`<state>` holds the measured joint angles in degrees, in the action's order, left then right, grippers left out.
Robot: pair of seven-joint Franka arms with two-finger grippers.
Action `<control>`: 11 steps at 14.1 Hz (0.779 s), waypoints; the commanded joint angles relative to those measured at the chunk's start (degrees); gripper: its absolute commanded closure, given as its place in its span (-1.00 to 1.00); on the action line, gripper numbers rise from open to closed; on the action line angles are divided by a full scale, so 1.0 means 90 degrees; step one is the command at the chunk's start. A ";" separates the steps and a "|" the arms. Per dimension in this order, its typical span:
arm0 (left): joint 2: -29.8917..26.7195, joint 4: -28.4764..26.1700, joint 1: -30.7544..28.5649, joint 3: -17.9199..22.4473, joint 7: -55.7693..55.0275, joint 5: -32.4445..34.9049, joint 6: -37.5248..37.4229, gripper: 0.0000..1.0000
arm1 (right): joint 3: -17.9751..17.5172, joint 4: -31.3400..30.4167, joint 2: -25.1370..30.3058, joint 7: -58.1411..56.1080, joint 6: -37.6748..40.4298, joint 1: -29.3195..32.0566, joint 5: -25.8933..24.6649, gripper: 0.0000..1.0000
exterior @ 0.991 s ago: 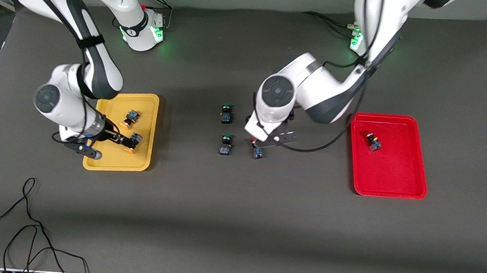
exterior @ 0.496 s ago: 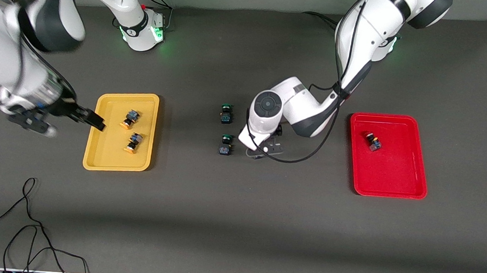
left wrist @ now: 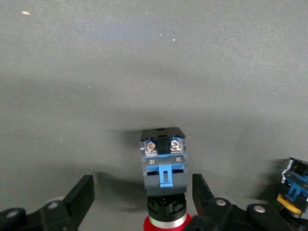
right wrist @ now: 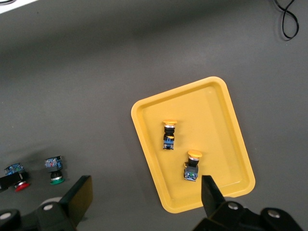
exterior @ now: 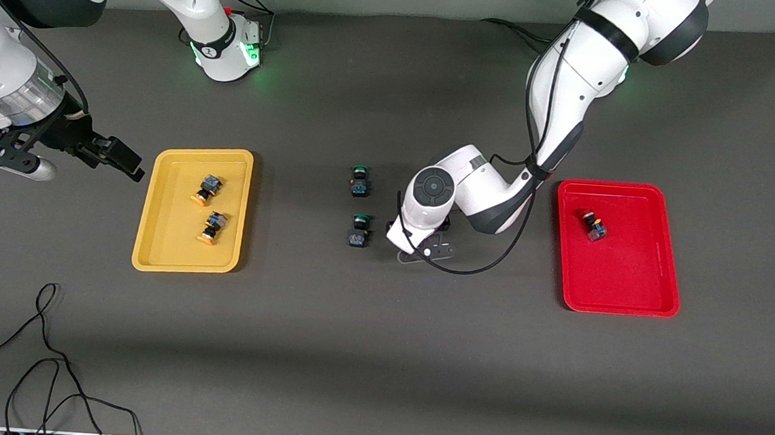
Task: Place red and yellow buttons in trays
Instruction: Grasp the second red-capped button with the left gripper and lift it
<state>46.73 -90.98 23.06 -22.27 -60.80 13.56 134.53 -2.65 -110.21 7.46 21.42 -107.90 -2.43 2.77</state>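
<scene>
Right gripper (exterior: 85,155) lifted out of the yellow tray (exterior: 160,249) and swung off it toward the right arm's end of the surface (exterior: 378,353), now up in the air beside the tray's edge, fingers spread and empty, two yellow-capped buttons (exterior: 212,226) left lying in the tray. Left gripper (left wrist: 144,211) dropped lower around the red-capped button (left wrist: 163,168), fingers on either side with gaps showing; button now hidden under the left arm in the front view.

Left gripper (exterior: 426,251) is low at mid-surface, fingers (left wrist: 79,195) spread wide. Right gripper (exterior: 68,154) hangs raised by the right arm's end, fingers (right wrist: 79,195) apart.
</scene>
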 commanded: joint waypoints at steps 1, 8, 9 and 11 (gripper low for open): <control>0.0062 0.0080 0.0065 0.0043 -0.0177 0.0036 0.0120 0.12 | 0.0030 0.0048 0.0284 -0.0124 0.0280 -0.0033 -0.0064 -1.00; -0.0172 0.0469 -0.0003 0.0023 -0.0529 0.0056 -0.0530 1.00 | 0.0030 0.0038 0.0616 -0.0085 0.0524 -0.0033 -0.0025 -1.00; -0.0298 0.0741 -0.0003 0.0023 -0.0500 0.0056 -0.1085 1.00 | 0.0030 0.0038 0.0626 -0.0085 0.0544 -0.0033 -0.0015 -1.00; -0.0659 0.1172 -0.0110 0.0004 -0.0364 0.0056 -0.2266 1.00 | 0.0030 0.0028 0.0616 -0.0075 0.0544 -0.0033 -0.0015 -1.00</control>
<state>45.10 -83.30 22.66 -22.26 -64.15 13.55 123.31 -2.65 -109.97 12.43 21.40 -103.99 -2.44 2.77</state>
